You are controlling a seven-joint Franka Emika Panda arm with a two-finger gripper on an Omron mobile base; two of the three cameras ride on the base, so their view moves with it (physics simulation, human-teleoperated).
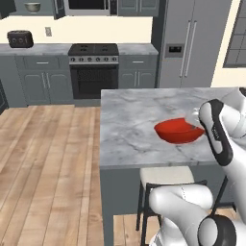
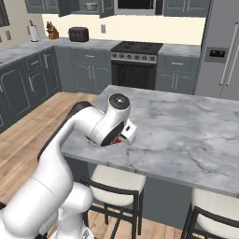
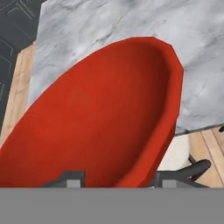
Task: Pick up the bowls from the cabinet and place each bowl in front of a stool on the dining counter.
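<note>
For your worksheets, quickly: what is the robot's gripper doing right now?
Gripper: closed on the rim of the red bowl, over the dining counter.

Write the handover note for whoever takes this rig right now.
Gripper: shut on the red bowl's rim, one fingertip inside and one outside.
Red bowl: at the dining counter near its front edge, above a stool; whether it has touched down is unclear.
Cream bowl: on the open cabinet's shelf.
Left: release red bowl, fetch cream bowl, set it before another stool.

base views flank dining counter (image 1: 129, 120); hand view close above.
</note>
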